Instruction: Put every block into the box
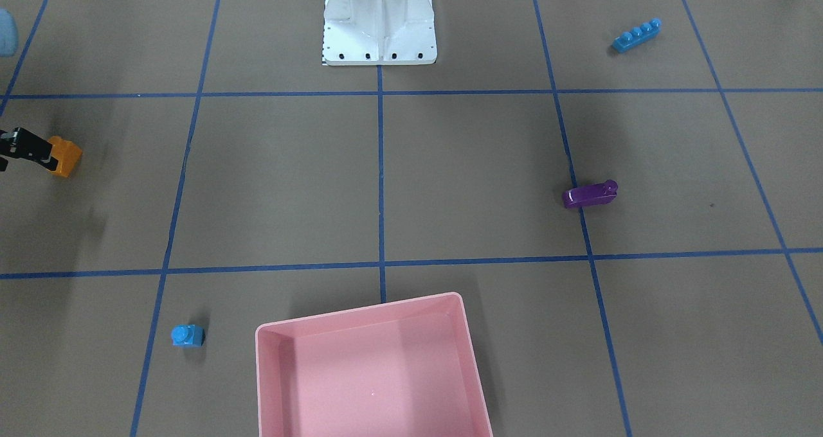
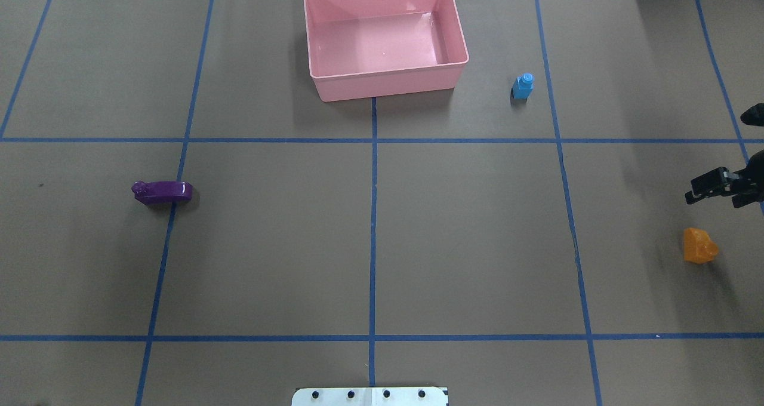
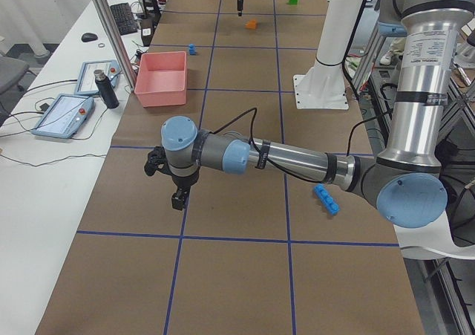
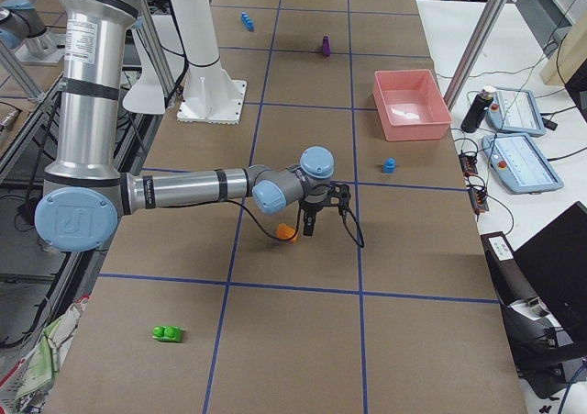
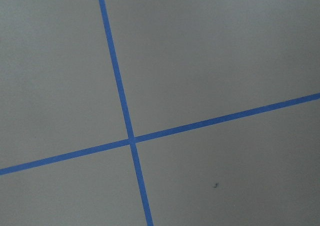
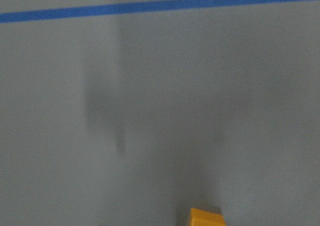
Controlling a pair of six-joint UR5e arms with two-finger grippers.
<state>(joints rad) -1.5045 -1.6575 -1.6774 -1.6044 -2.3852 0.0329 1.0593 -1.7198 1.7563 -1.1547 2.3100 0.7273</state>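
The pink box [image 2: 388, 86] stands empty at the table's far middle. The orange block [image 2: 699, 246] lies at the right side. My right gripper [image 2: 691, 192] hovers just beyond it, fingers apart and empty; the block's top edge shows at the bottom of the right wrist view [image 6: 206, 217]. The small blue block [image 2: 523, 86] stands right of the box. The purple block [image 2: 162, 191] lies at the left. The long blue block [image 1: 636, 36] lies near the robot's left side. The green block [image 4: 167, 333] lies far out at the right end. My left gripper [image 3: 178, 200] hangs over bare table; it is open.
The white robot base [image 1: 379, 32] stands at the near middle edge. A side table beyond the box holds control tablets [image 3: 65, 116] and a dark bottle [image 3: 106, 90]. Blue tape lines cross the brown table.
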